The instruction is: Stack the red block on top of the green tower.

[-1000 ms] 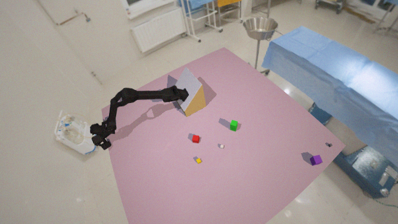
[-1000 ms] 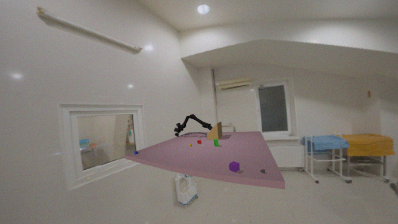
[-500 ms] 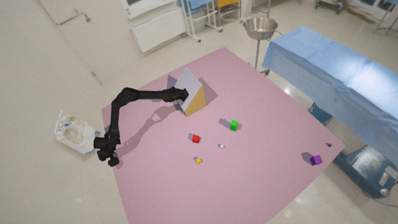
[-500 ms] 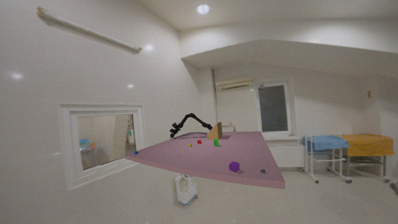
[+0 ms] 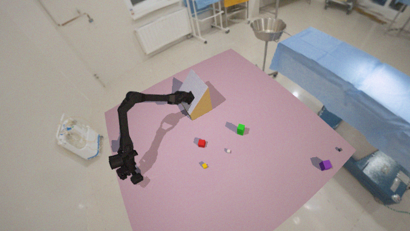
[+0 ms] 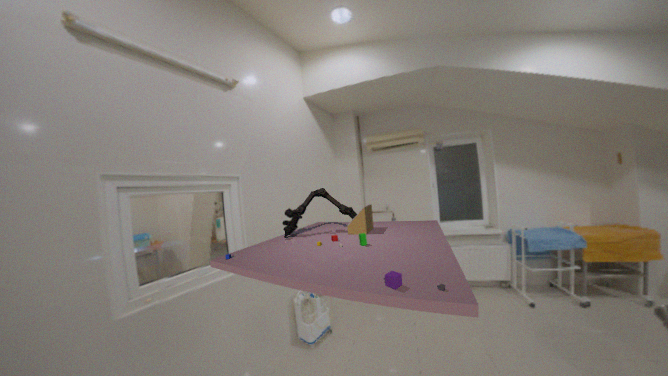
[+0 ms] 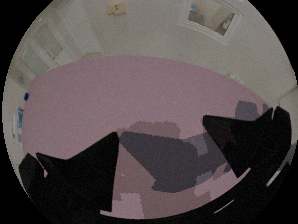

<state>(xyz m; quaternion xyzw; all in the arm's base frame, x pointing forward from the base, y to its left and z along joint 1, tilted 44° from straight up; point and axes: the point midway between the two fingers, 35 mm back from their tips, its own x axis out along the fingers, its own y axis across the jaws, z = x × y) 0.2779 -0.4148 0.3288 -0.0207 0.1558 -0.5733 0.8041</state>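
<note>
Hovering low over the pink tabletop (image 5: pixel 245 190) edge, the claw (image 5: pixel 130 173) is spread wide, seemingly empty; red block (image 5: pixel 201 143) sits well apart, near the green tower (image 5: pixel 240 129).

Pink bench top (image 5: pixel 251 190); black arm (image 5: pixel 124 123); red block (image 5: pixel 201 143); green tower (image 5: pixel 240 129); yellow cube (image 5: pixel 204 166); purple cube (image 5: pixel 325 164) near the right corner; tan-sided wedge (image 5: pixel 201 105) with a pale grey face.
</note>
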